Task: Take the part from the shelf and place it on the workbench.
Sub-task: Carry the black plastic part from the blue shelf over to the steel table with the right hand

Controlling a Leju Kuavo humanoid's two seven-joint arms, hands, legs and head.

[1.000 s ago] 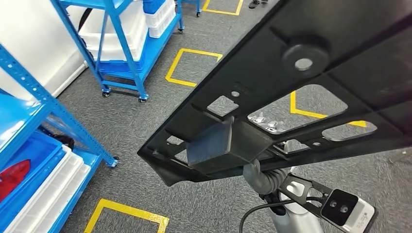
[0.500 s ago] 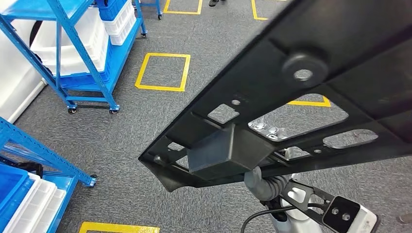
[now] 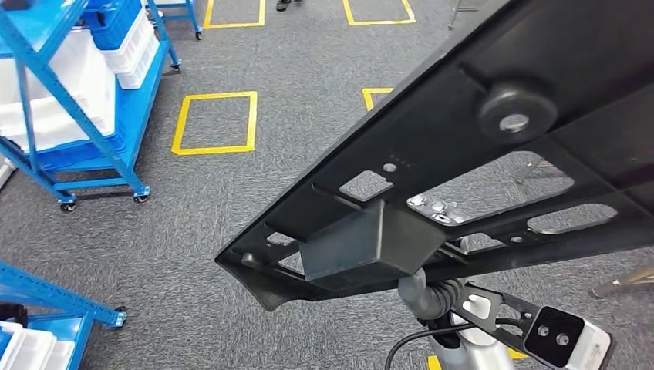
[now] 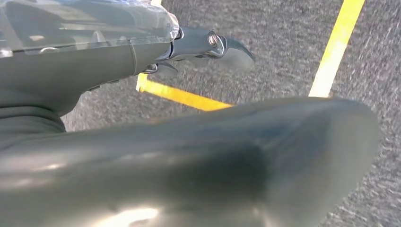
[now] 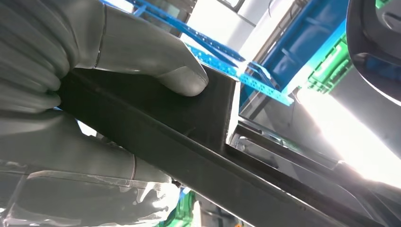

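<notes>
Right hand (image 5: pixel 108 109) clamped on the boxy block of the black part (image 3: pixel 463 154), held tilted above grey carpet (image 3: pixel 231 200) near blue shelving (image 3: pixel 69 100); left hand (image 4: pixel 208 45) unclear.

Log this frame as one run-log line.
phase: carrying | right hand: grips black part | left hand: holds nothing, over carpet | blue shelf: to the left | workbench: unseen
</notes>
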